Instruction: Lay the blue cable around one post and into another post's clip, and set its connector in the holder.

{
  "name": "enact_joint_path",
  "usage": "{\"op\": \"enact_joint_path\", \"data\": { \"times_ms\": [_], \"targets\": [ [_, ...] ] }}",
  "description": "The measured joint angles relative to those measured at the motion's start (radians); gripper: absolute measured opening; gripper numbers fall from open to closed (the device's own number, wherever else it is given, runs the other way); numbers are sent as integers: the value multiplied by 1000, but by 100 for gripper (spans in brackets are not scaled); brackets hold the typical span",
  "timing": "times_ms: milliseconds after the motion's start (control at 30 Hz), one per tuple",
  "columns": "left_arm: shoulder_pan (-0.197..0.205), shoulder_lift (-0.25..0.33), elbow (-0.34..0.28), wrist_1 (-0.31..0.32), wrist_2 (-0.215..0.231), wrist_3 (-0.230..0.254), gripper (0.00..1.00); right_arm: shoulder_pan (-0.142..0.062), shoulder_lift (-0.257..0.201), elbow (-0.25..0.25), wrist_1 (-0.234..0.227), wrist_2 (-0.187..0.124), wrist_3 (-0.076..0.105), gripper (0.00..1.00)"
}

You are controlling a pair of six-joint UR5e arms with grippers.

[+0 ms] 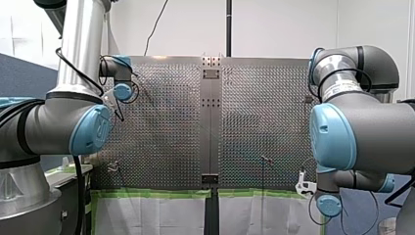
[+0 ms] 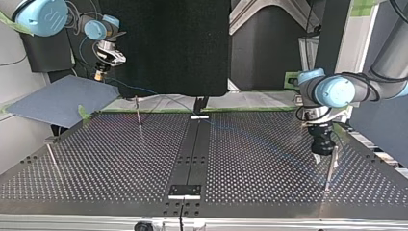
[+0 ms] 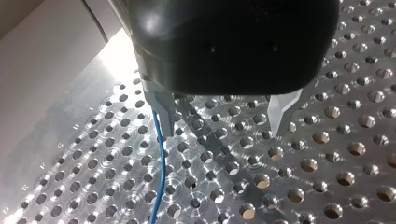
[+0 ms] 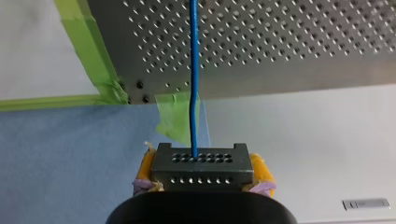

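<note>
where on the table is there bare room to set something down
Bare: top view's near left, perforated metal table between the slanted thin post and black centre strip. Crowded: right half, where the blue cable crosses toward my left arm and a second post.

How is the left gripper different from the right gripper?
The left gripper has bare metal fingers; the right gripper has yellow pads. The left gripper is open and holds nothing; the right gripper is shut on the black connector. The left gripper hangs over the table; the right gripper is past its edge. The blue cable runs by both.
</note>
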Motion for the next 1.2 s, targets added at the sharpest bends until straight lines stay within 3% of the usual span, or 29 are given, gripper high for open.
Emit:
{"op": "enact_joint_path", "data": {
  "times_ms": [233,467,667,800,1033,1200],
  "targets": [
    [0,0,0,0,-1,0,100,7,0,0,-7,-53,-30,0],
    [0,0,0,3,-1,2,100,0,-4,-4,-41,-119,-53,0],
    [-1,0,0,1,-1,9,100,2,-31,-4,-35,-168,-75,0],
    [-3,0,0,0,-1,10,100,4,-55,-4,-18,-197,-77,0],
    [-7,0,0,-1,-1,13,100,1,-62,-5,-10,-219,-71,0],
    [-10,0,0,-8,-10,19,100,0,-63,-20,-1,-239,-56,0]
  ]
}}
